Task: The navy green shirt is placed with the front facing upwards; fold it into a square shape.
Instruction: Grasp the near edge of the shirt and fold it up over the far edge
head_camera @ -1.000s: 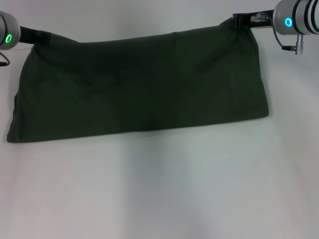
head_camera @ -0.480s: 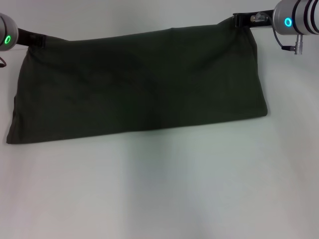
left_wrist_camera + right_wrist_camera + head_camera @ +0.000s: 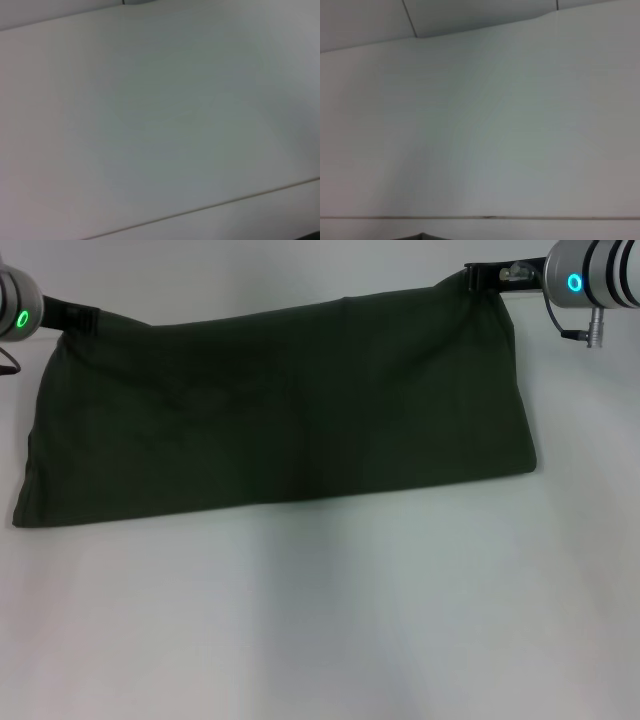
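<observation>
The navy green shirt (image 3: 280,405) shows as a wide, plain dark olive band stretched between my two arms in the head view, with no print in sight. Its upper edge is lifted at both ends. Its lower edge (image 3: 270,502) lies along the white table. My left gripper (image 3: 78,316) is shut on the upper left corner. My right gripper (image 3: 486,278) is shut on the upper right corner. The left wrist view shows only white surface. In the right wrist view a dark sliver of cloth (image 3: 420,237) sits at the frame's edge.
The white table (image 3: 330,620) spreads out in front of the shirt toward me. A seam between panels (image 3: 480,217) and white wall panels (image 3: 470,15) show in the right wrist view. A thin seam line (image 3: 210,206) crosses the left wrist view.
Almost nothing differs. Both arms hold the same corners, and the shirt's upper edge has only wavered slightly.
</observation>
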`<state>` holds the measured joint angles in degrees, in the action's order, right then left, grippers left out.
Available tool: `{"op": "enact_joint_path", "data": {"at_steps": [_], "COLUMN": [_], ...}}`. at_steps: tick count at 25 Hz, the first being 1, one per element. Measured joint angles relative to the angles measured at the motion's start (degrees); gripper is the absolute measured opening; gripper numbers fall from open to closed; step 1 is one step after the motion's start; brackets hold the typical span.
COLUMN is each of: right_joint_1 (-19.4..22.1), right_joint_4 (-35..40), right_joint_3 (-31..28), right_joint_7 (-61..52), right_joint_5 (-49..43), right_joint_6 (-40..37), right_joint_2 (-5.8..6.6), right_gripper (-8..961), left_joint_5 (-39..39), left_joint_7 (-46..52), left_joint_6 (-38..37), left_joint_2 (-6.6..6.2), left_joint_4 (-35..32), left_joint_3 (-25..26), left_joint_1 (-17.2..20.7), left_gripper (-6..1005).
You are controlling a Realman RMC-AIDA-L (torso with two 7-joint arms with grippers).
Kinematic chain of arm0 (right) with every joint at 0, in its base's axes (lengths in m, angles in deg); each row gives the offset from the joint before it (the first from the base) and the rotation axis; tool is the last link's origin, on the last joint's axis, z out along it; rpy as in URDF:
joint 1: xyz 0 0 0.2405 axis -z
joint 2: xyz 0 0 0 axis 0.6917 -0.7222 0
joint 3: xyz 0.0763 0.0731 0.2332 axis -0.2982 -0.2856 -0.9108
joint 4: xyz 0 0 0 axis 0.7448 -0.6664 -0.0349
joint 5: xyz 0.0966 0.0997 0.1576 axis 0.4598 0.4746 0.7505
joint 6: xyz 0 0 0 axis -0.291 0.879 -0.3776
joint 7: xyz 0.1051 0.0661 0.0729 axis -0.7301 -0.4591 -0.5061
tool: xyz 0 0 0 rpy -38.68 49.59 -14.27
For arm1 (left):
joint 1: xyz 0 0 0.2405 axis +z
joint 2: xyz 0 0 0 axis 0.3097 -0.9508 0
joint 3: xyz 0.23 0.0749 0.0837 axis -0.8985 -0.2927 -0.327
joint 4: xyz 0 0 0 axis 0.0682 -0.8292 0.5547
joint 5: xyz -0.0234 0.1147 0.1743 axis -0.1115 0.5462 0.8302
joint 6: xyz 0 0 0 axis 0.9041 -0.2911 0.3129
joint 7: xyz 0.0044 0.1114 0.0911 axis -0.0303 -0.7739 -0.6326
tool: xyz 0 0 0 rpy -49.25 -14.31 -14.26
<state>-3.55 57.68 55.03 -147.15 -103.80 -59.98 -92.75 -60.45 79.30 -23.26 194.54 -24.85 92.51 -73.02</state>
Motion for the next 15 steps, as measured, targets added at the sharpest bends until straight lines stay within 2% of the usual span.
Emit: {"op": "enact_joint_path", "data": {"at_steps": [3, 8, 13, 15], "right_joint_1": [-0.1, -0.2, -0.5, -0.7], "right_joint_4": [0.0, -0.6, -0.5, -0.5], "right_joint_3": [0.1, 0.2, 0.0, -0.1], "right_joint_7": [-0.1, -0.5, -0.6, -0.7], "right_joint_5": [-0.2, -0.4, -0.4, -0.4], "right_joint_6": [0.0, 0.2, -0.9, -1.9], "right_joint_2": [0.06, 1.46, 2.53, 2.97], "right_gripper": [44, 44, 216, 383], "left_joint_5": [0.0, 0.3, 0.5, 0.5], "left_joint_7": [1.1, 2.3, 2.3, 2.3], "left_joint_6": [-0.3, -0.4, -0.6, -0.8], "left_joint_2": [-0.01, -0.11, -0.01, 0.06], "left_joint_4": [-0.1, -0.2, 0.0, 0.2], "left_joint_3": [0.2, 0.3, 0.4, 0.4], "left_joint_1": [-0.2, -0.4, -0.6, -0.6], "left_gripper": [105, 136, 168, 256]}}
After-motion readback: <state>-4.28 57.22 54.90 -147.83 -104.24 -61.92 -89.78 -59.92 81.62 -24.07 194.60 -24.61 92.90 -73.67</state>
